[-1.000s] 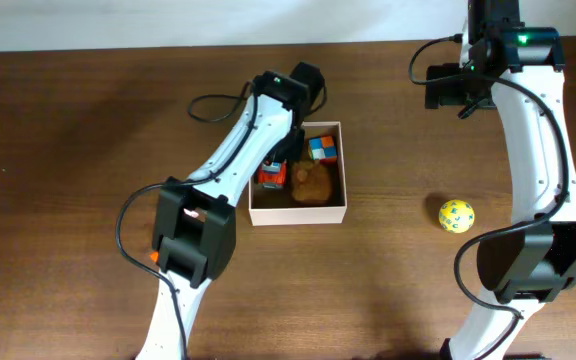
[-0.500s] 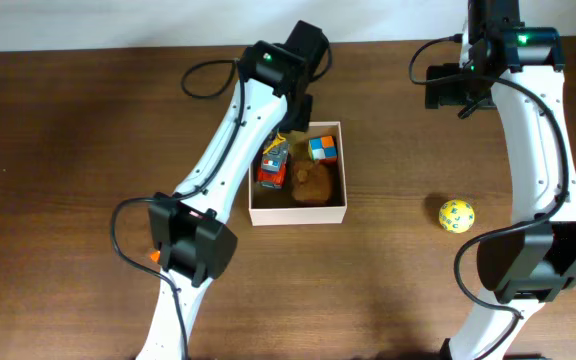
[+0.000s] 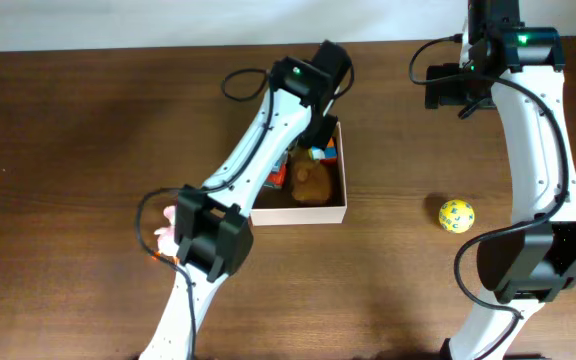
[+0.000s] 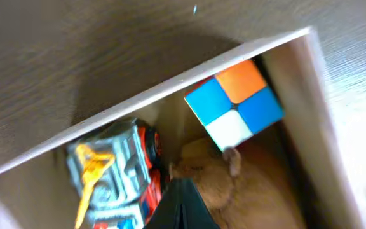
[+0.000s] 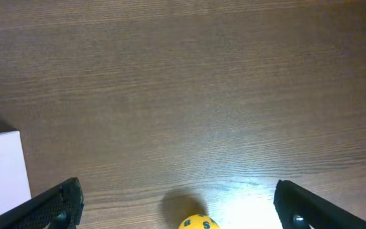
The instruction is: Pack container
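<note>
in the overhead view the left arm lies across the left half of the container, hiding part of the toy truck and part of the colour cube. a small pink thing beside that arm's dark joint is too covered to name. the left gripper shows only as a dark tip at the bottom edge of its wrist view, fingers pressed together on nothing, above the brown plush toy. the container sits mid-table with all three toys inside. the right gripper hangs spread wide and empty over bare wood at the far right. the yellow ball lies well apart from the box, cut off by the right wrist view's bottom edge.
</note>
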Robot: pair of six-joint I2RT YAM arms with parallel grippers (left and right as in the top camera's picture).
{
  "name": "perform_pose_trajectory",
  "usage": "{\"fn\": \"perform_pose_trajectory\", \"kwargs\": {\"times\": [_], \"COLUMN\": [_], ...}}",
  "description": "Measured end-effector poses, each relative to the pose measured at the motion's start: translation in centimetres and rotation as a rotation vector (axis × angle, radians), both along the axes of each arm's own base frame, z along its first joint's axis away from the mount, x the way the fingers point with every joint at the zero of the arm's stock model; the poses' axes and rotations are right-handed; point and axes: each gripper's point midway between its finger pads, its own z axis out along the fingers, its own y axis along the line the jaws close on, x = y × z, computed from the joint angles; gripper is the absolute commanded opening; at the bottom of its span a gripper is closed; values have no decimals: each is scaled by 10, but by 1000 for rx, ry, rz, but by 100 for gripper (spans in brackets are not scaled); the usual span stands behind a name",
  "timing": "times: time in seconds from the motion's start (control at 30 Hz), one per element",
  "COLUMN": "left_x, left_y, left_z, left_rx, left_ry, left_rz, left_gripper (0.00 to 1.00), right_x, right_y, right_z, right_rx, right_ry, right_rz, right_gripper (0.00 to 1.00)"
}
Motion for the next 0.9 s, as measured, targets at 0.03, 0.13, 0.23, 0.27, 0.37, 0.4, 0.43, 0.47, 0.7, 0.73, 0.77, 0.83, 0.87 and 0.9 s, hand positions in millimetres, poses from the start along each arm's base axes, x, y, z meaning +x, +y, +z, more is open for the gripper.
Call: {"fn": "perform_pose_trajectory", "kwargs": {"times": [0.03,0.13,0.23,0.27,0.37,0.4,0.43,0.47,0.7,0.73,0.77,0.83,0.87,0.9], "left_x": [0,0,3,4,9,10,10,11,10,9,9,7,8,8], "left_y": [0,2,4,4,3,3,3,3,5,5,6,7,8,8], "left_z": [-6,-14,-15,-14,-14,-13,-13,-14,-38,-43,-47,-52,-52,-52], "left_rx": [8,26,44,45,43,44,45,47,78,84,90,98,98,98], "left_ry": [10,20,8,1,-19,-25,-27,-27,11,19,26,36,36,35], "left_rz": [-6,-15,-20,-22,-31,-34,-35,-37,-48,-49,-51,-55,-54,-53], "left_gripper": [2,2,2,2,2,2,2,2,2,2,2,2,2,2], "right_x": [0,0,0,0,0,0,0,0,0,0,0,0,0,0], "right_y": [0,0,0,0,0,0,0,0,0,0,0,0,0,0], "right_z": [0,0,0,0,0,0,0,0,0,0,0,0,0,0], "right_rx": [0,0,0,0,0,0,0,0,0,0,0,0,0,0], "right_ry": [0,0,0,0,0,0,0,0,0,0,0,0,0,0], "right_rz": [0,0,0,0,0,1,0,0,1,0,0,0,0,0], "right_gripper": [99,99,99,99,99,99,99,99,99,99,99,99,99,99]}}
